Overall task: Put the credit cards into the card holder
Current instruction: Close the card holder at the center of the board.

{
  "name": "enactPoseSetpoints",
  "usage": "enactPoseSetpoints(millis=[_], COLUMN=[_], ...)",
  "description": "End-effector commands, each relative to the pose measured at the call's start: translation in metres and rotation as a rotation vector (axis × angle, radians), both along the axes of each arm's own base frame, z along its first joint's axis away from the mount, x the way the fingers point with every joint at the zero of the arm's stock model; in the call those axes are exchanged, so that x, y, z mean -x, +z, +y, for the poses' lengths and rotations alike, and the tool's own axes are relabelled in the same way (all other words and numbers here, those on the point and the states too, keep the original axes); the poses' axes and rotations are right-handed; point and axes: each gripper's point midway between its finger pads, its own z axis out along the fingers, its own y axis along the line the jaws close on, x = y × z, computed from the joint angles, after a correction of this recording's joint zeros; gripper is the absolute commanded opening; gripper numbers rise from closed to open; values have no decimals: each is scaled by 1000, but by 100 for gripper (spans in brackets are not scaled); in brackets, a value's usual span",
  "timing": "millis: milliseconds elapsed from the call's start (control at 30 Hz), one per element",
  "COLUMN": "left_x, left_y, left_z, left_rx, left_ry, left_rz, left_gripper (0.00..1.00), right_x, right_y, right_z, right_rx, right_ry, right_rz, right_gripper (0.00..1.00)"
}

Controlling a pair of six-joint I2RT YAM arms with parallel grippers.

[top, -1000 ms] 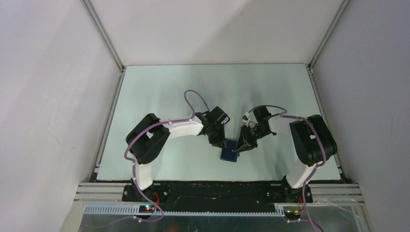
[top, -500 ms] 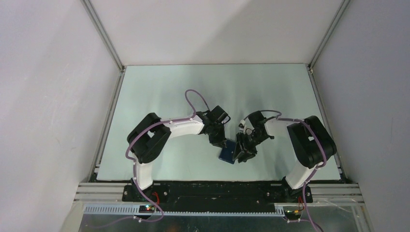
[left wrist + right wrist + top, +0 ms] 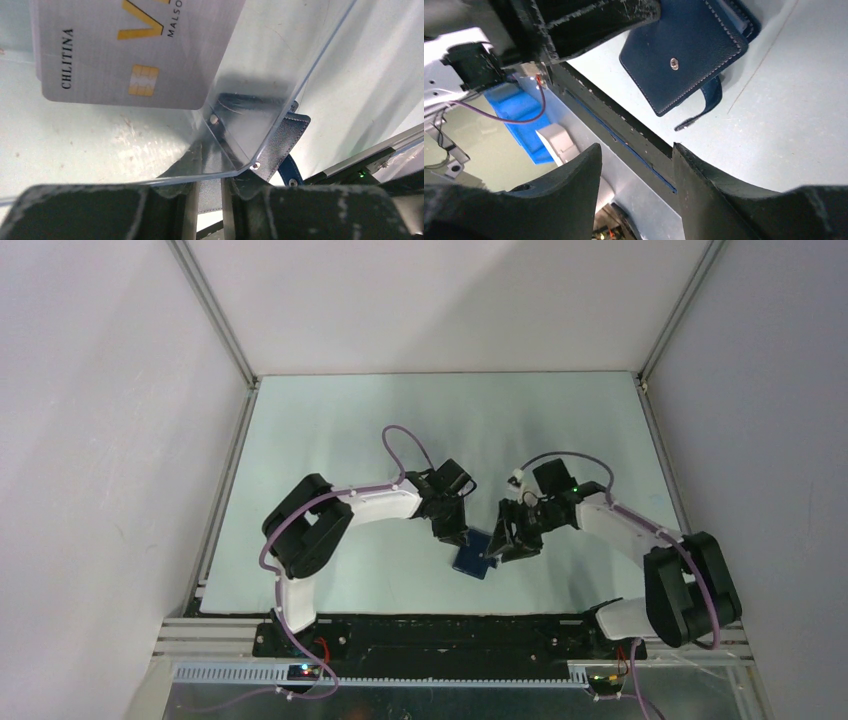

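The card holder [image 3: 473, 558] is a dark navy wallet lying near the table's front edge, between the two arms. My left gripper [image 3: 458, 535] stands at its upper left corner, and its fingers [image 3: 190, 210] are nearly shut over the holder's textured leather [image 3: 287, 137]. A credit card [image 3: 125, 50], grey with gold print and a chip on a clear sheet, fills the left wrist view just above those fingertips. I cannot tell whether it sits in the holder. My right gripper [image 3: 636, 150] is open and empty, just right of the card holder [image 3: 684, 55].
The black front rail [image 3: 624, 125] of the table runs close under the right gripper, with a blue part [image 3: 519, 110] beyond it. Grey walls enclose the table on three sides. The holder's snap strap [image 3: 704, 105] trails toward the rail.
The right gripper has opened and drawn slightly back from the card holder, and its arm's elbow has swung out to the right. The left gripper and the holder have stayed put.
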Motion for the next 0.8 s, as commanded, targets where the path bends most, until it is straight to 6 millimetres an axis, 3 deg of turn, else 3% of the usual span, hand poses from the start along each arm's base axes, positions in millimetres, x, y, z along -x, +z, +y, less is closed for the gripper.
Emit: enactPoseSetpoints(millis=[0,167,367,467,633,767], left_x=[39,44,51,47,36,35], left_y=[-50,-46,-45,-38,-7,16], left_z=[33,21,22,28,31,27], left_rx=[-165,-126,-149,-154,-112,-63], left_ry=[3,21,21,12,2,-23], left_rz=[138,150,121,74,-35,-85], left_gripper=[21,18,18,31,49,56], right_x=[-12,-16,-29,-40,-62,-66], right_y=[11,-13,-20,-17,-7,-20], right_z=[-12,-30,-20,-15,-10,-7], right_rx=[19,104,52,33,25,32], right_ry=[-90,-147,-151,-142,-131,-112], right_rz=[-19,64,90,70,10,44], right_gripper=[58,57,46,41,29,20])
